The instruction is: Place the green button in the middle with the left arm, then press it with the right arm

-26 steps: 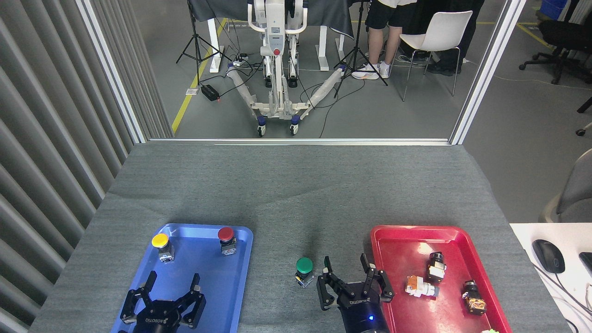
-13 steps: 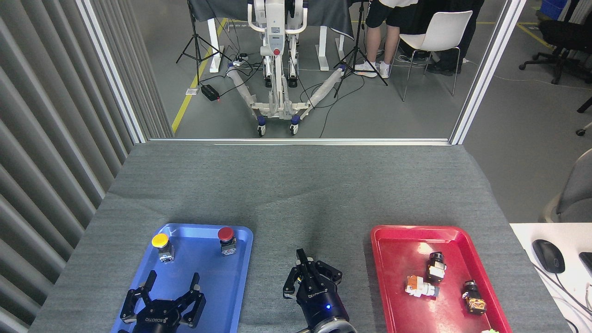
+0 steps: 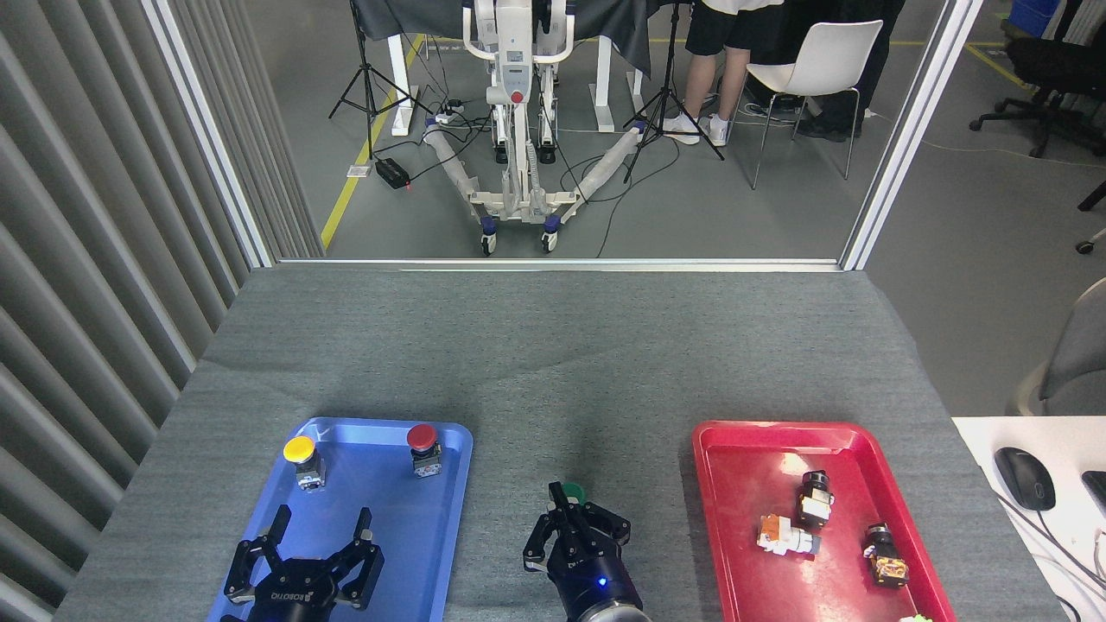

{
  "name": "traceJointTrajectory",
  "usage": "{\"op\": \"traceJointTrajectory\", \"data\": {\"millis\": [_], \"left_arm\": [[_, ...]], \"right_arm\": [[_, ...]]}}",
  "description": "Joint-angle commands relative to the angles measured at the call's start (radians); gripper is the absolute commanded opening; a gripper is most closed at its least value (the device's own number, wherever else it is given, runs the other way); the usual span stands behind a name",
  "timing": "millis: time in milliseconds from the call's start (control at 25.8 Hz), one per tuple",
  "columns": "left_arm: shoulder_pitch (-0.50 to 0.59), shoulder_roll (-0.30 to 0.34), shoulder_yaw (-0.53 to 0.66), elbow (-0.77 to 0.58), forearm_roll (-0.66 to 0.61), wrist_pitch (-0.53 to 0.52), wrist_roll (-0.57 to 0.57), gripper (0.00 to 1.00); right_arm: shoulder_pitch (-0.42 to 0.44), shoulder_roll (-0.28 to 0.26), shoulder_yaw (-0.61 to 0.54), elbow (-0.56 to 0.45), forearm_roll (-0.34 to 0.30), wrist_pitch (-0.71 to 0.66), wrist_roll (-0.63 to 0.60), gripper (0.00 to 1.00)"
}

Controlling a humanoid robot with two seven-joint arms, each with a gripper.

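Swinging in from beside the red tray (image 3: 721,432), the right pincer (image 3: 572,517) now sits over the green button (image 3: 575,493) on the grey cloth in the middle (image 3: 518,389) of the bench. A second ago that pincer was spread wide, just right of the button, with the whole green cap in plain view. Half a second ago it had drawn its fingers together and moved over the cap, hiding it. Now it has slid slightly toward the robot, and part of the green cap shows just right of the fingertips.

For the task, this suggests the placing step is already done: the button stands between the two trays, and the press looks to be under way or just about finished. Whether the cap is actually pushed down cannot be told from this view.

The right pincer's fingers are bunched close together, gripping nothing, with the button directly beneath and slightly to the right of their tips, apparently touching.

The left pincer (image 3: 320,536) hovers over the near part of the blue tray (image 3: 449,484), spread wide and empty, unmoved across the three moments. The yellow button (image 3: 300,451) and red button (image 3: 422,439) stand at the far end of that tray, well apart from it.
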Motion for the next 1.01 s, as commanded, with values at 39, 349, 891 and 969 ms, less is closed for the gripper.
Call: {"op": "traceJointTrajectory", "data": {"millis": [39, 349, 891, 969], "left_arm": [[-0.001, 0.0, -0.001, 0.008, 0.003, 0.004, 0.0, 1.0], [-0.001, 0.0, -0.001, 0.012, 0.003, 0.002, -0.003, 1.0], [-0.001, 0.0, -0.002, 0.015, 0.016, -0.001, -0.008, 1.0], [-0.001, -0.002, -0.002, 0.015, 0.016, -0.001, -0.008, 1.0]], "right_arm": [[0.0, -0.002, 0.017, 0.034, -0.001, 0.014, 0.007, 0.0], [-0.002, -0.005, 0.005, -0.072, -0.007, 0.04, -0.001, 0.0], [0.195, -0.138, -0.213, -0.331, -0.013, 0.035, -0.118, 1.0], [0.245, -0.157, -0.247, -0.388, -0.018, 0.026, -0.118, 1.0]]}}
